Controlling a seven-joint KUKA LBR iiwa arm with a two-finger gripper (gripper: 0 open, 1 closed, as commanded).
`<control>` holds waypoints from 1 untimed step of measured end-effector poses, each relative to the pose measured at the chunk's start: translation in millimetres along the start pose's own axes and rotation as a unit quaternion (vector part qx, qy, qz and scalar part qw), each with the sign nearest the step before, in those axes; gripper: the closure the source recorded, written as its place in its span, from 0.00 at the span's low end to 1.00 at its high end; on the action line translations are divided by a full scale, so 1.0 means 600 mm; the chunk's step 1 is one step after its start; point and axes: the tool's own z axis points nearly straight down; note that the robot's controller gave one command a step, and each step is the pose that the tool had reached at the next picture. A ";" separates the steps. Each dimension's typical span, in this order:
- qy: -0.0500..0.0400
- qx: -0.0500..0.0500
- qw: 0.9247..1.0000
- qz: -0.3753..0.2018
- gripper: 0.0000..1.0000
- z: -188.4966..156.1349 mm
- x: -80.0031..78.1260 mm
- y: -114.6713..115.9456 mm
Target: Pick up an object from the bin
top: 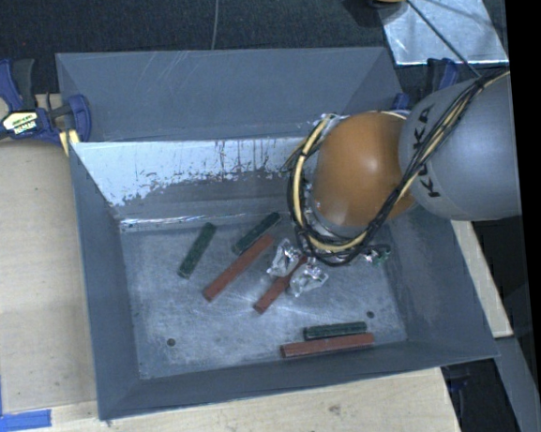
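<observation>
My gripper (294, 270) reaches down near the middle of the bin, just under the orange wrist cover, its metal fingers low over the floor. A short brown bar (271, 297) lies slanted right at the fingertips, its upper end under them. A longer brown bar (238, 270) lies slanted just to the left. A dark green bar (256, 231) lies above that one, near the back wall. Whether the fingers grip the short brown bar is hard to tell.
Another dark green bar (196, 249) lies left of centre. By the front wall a dark green bar (335, 330) lies flat above a brown bar (327, 346). The arm and its orange cover hang over the bin's right half.
</observation>
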 end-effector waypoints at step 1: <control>0.000 0.000 1.000 0.000 1.00 0.000 0.000 0.000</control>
